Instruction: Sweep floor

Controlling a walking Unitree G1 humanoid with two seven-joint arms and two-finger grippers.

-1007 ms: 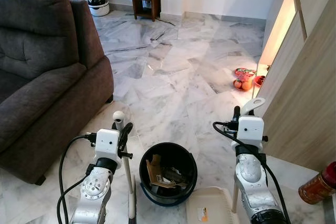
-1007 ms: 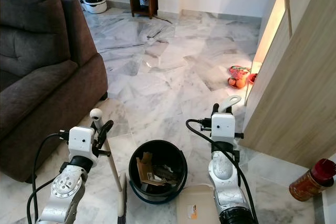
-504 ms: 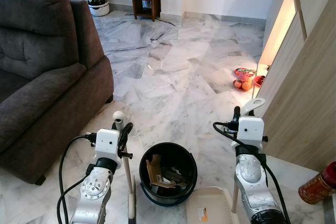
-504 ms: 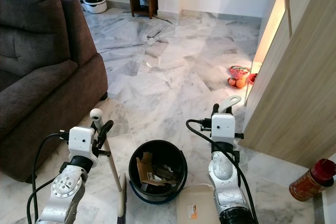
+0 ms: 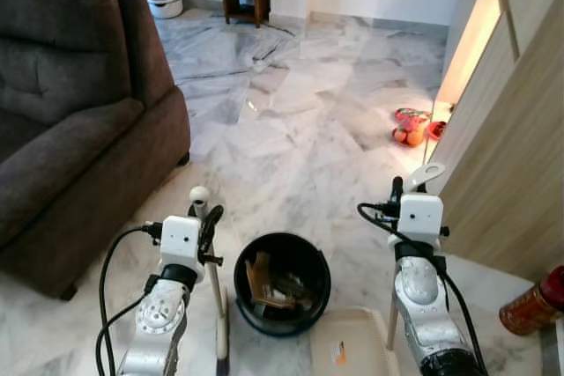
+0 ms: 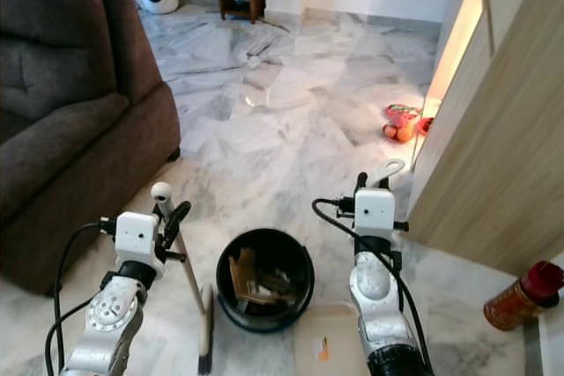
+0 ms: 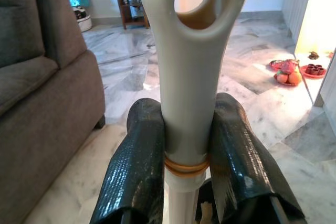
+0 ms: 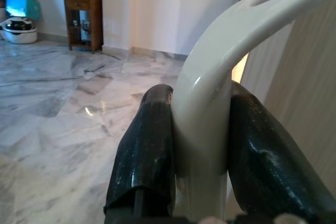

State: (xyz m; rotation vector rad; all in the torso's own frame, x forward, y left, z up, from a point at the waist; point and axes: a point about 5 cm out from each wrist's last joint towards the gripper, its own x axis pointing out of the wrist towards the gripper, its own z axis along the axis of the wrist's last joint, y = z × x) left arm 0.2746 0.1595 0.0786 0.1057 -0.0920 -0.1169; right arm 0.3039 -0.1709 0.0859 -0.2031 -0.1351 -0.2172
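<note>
While the left claw (image 7: 186, 156) grips the broom (image 5: 215, 288), the right claw (image 8: 202, 145) grips the dustpan (image 5: 352, 350). Between them, the bin (image 5: 282, 283) holds cardboard scraps (image 5: 260, 275).

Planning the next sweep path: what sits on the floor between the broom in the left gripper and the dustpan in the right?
A black bin holding cardboard scraps stands between the broom and the dustpan, in both eye views.

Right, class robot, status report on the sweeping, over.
Left pincer shut on broom handle. Right pincer shut on dustpan handle. Black bin between arms, holding scraps. Sofa at left.
</note>
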